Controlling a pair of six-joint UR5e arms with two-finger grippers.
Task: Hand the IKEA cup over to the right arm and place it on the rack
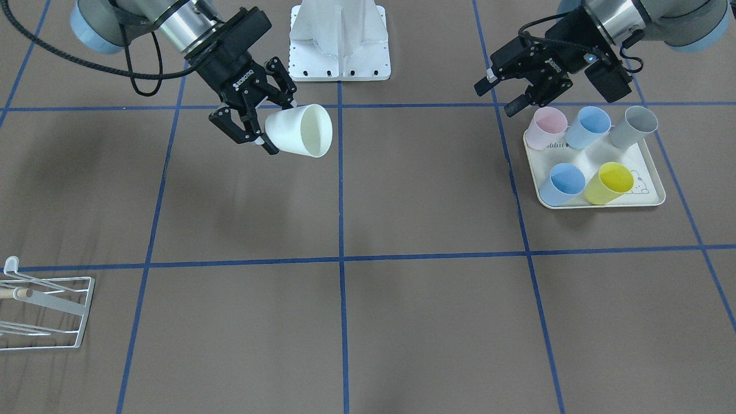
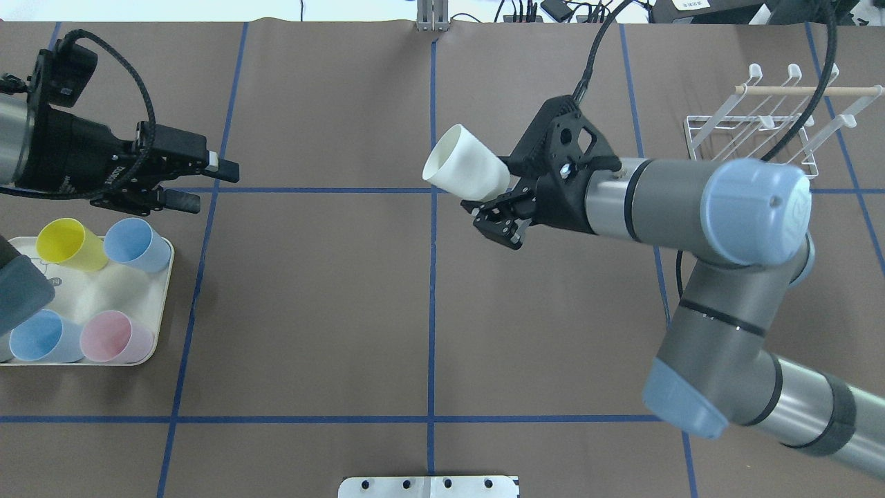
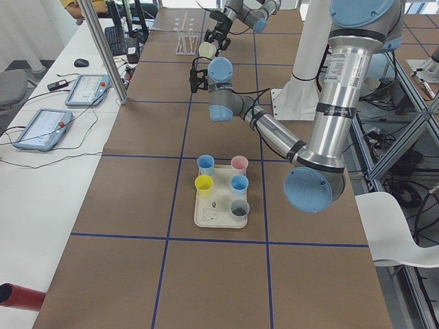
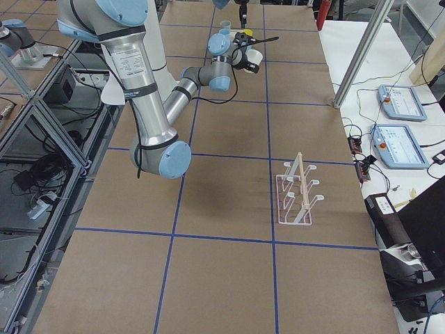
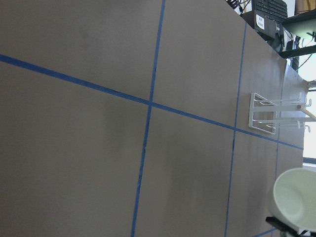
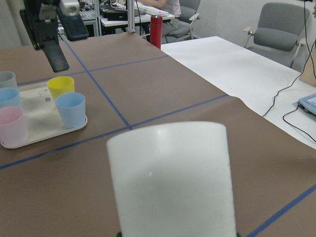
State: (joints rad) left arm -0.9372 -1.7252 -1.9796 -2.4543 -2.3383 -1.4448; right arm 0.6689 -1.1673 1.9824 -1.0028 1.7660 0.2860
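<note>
— Where's the cup (image 2: 463, 169)?
— In the air over mid-bench (image 2: 311, 290), tipped sideways, its base clamped by the right gripper (image 1: 270, 123).
— Handling?
— Probably light, stiff and smooth, so slippery; keep hold of the wall near the base. The left gripper (image 2: 207, 185) gapes, empty. The rack (image 2: 764, 122) is well apart.

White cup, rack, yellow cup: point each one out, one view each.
white cup (image 1: 292, 131): front-facing view, on its outer side wall.
rack (image 2: 781, 88): overhead view, on the wooden dowel along its top.
yellow cup (image 1: 615, 177): front-facing view, inside its open mouth.
</note>
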